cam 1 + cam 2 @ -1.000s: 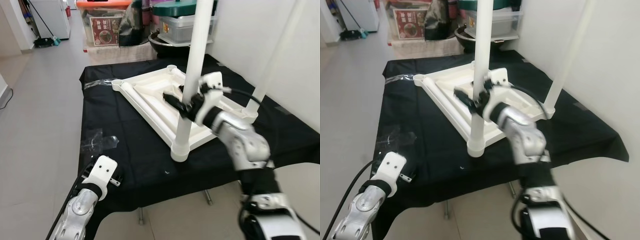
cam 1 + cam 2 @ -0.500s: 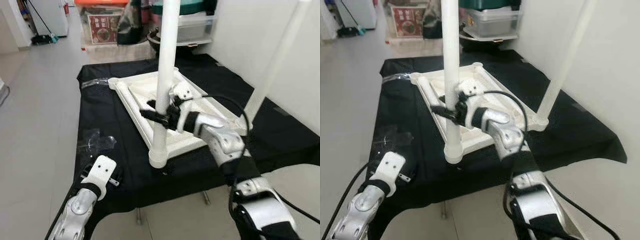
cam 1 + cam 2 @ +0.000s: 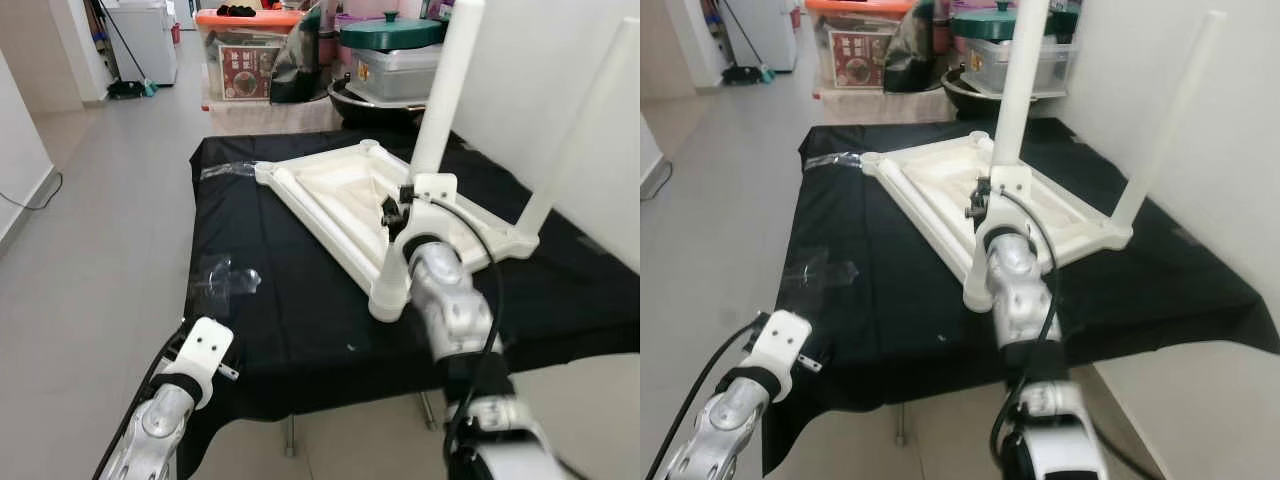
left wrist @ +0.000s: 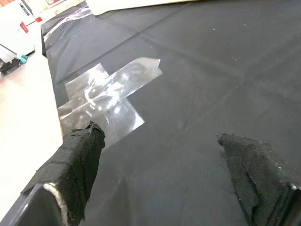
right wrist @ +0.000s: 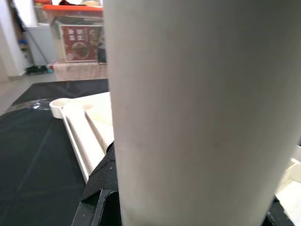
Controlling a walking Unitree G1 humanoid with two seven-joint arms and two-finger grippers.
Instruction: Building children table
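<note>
black-draped table [image 3: 300,320]: upturned white tabletop [image 3: 340,195], clear tape patches [image 3: 225,280] on cloth.

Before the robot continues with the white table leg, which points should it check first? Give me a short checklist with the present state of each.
1. Right gripper is around the near leg: ok.
2. Near leg stands in its corner socket on the upside-down tabletop: ok; fully tightened: cannot tell.
3. Second leg stands upright at the right corner: ok.
4. Left gripper is open, holding nothing, over the black cloth: ok.
5. Far corner sockets have legs: not ok.
</note>
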